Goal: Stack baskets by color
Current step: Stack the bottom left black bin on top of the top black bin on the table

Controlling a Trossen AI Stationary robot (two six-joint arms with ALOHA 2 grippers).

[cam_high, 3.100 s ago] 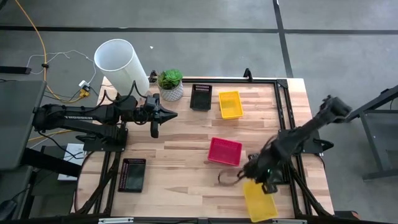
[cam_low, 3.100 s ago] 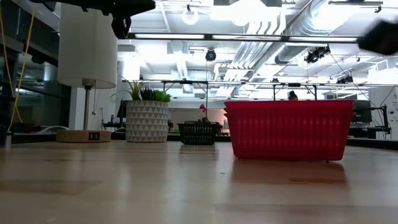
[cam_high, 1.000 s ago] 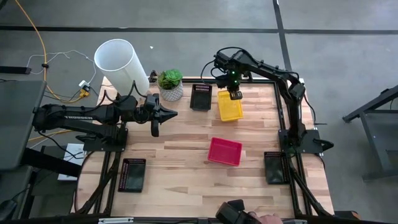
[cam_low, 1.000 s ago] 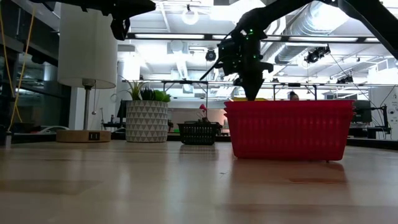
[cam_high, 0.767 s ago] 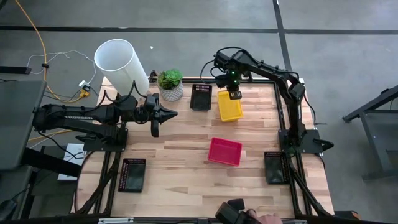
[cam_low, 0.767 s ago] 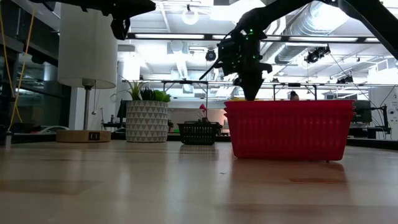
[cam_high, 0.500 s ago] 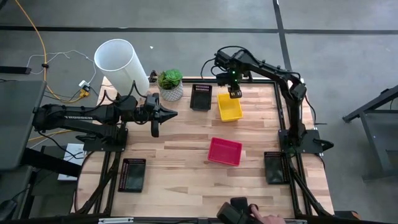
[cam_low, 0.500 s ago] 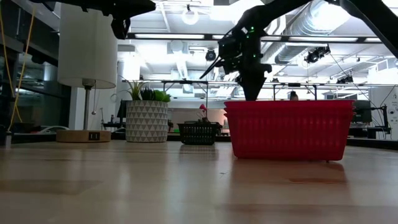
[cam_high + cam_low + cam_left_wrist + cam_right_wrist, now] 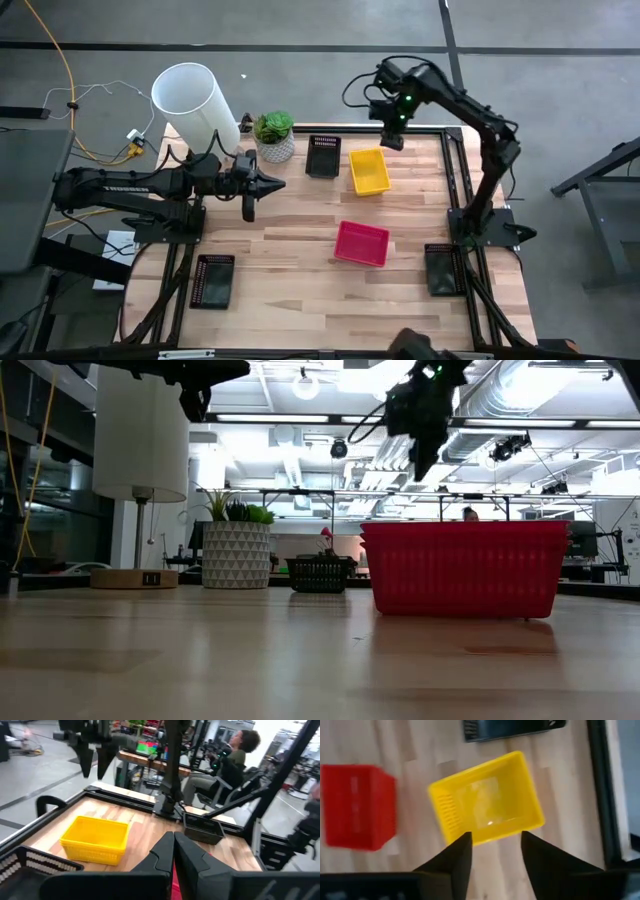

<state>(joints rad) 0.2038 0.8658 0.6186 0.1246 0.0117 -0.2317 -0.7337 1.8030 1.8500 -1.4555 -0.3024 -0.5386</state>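
Observation:
A yellow basket (image 9: 370, 170) sits flat on the table near the far edge, with a black basket (image 9: 323, 156) just to its left. Nearer the middle stands a red basket (image 9: 361, 243), which shows right of the middle in the low view (image 9: 465, 568). My right gripper (image 9: 392, 135) hangs open above the yellow basket's far end, pointing steeply down. Its wrist view looks between the fingers (image 9: 492, 847) at the basket (image 9: 487, 805), clear of it. My left gripper (image 9: 250, 190) waits shut above the table's left side, also (image 9: 173, 840).
A big white cylinder (image 9: 195, 100) and a white pot with a green plant (image 9: 274, 137) stand at the far left corner. Dark baskets lie on the table's left (image 9: 212, 280) and right (image 9: 443, 268) sides. A person (image 9: 235, 760) sits beyond the table.
My right gripper has risen from the table's near right and gone across to above the yellow basket by the far edge, rolling as it went. The yellow basket stays on the table where it was.

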